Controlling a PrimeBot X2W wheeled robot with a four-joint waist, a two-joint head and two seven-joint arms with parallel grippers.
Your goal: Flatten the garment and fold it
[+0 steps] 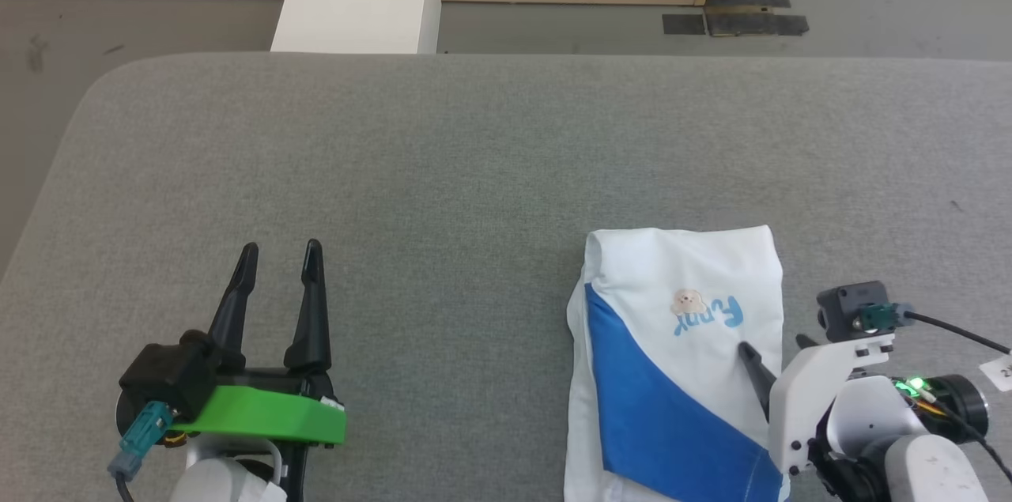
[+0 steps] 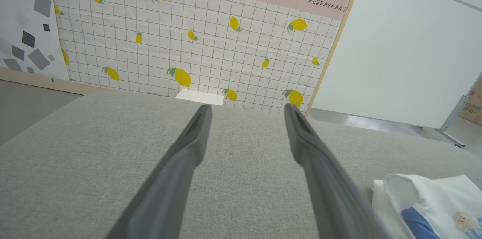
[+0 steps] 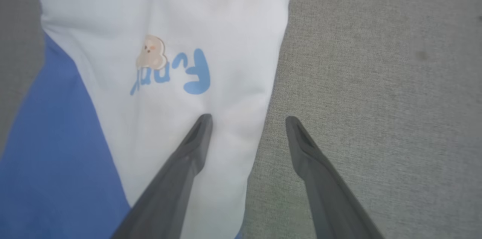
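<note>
Garment (image 1: 680, 344) folded, white body, blue sleeve showing

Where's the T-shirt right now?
In the head view the T-shirt lies folded on the grey surface, at the robot's near right; the open right claw straddles its right edge.

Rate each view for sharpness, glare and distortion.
Head view: even light, no glare, garment sharp. Left wrist view: wide-angle bowing in the gridded wall, left fingers soft. Right wrist view: softest, the garment's lettering and right fingers blurred.
</note>
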